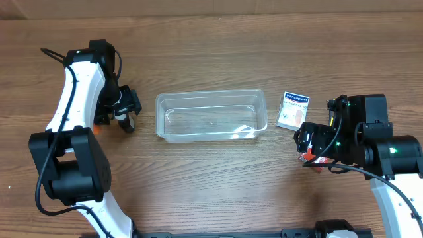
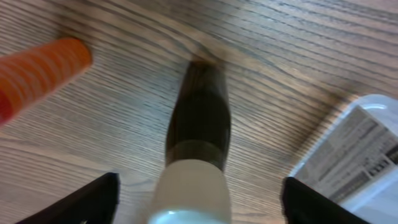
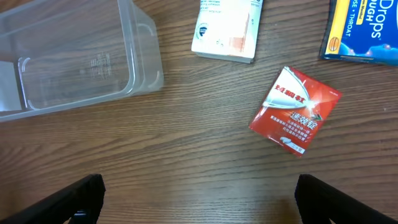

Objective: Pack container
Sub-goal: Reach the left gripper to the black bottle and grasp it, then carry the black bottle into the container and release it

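Note:
The clear plastic container (image 1: 211,116) lies empty in the middle of the table; it also shows in the right wrist view (image 3: 74,56), and its corner shows in the left wrist view (image 2: 364,152). My left gripper (image 1: 125,111) is just left of it. In the left wrist view it (image 2: 199,208) is open, its fingers on either side of a dark brown bottle with a white cap (image 2: 199,137), with gaps on both sides. My right gripper (image 1: 309,142) is right of the container, open and empty (image 3: 199,199) over bare wood.
An orange tube (image 2: 40,71) lies left of the bottle. A white and blue box (image 1: 293,110) lies right of the container. A red packet (image 3: 295,111) and a blue and yellow drops pack (image 3: 364,31) lie near the right gripper.

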Robot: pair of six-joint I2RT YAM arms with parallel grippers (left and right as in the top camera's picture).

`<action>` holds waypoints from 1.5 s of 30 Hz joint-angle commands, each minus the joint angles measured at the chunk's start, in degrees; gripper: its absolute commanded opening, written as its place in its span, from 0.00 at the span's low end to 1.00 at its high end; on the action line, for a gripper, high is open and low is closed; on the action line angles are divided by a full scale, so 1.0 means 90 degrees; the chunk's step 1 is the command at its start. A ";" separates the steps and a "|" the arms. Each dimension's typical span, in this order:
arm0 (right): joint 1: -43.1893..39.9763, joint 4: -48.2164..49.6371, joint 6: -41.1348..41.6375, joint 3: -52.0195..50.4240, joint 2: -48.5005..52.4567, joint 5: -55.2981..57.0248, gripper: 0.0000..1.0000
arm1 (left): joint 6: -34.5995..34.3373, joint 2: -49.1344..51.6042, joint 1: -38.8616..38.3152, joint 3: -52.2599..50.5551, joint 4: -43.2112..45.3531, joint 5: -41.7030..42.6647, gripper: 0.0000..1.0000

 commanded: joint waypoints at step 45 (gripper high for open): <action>-0.0019 0.0049 0.0005 0.0170 -0.0029 0.0063 1.00 | -0.0685 0.0260 -0.2497 0.1222 -0.0627 -0.0049 0.11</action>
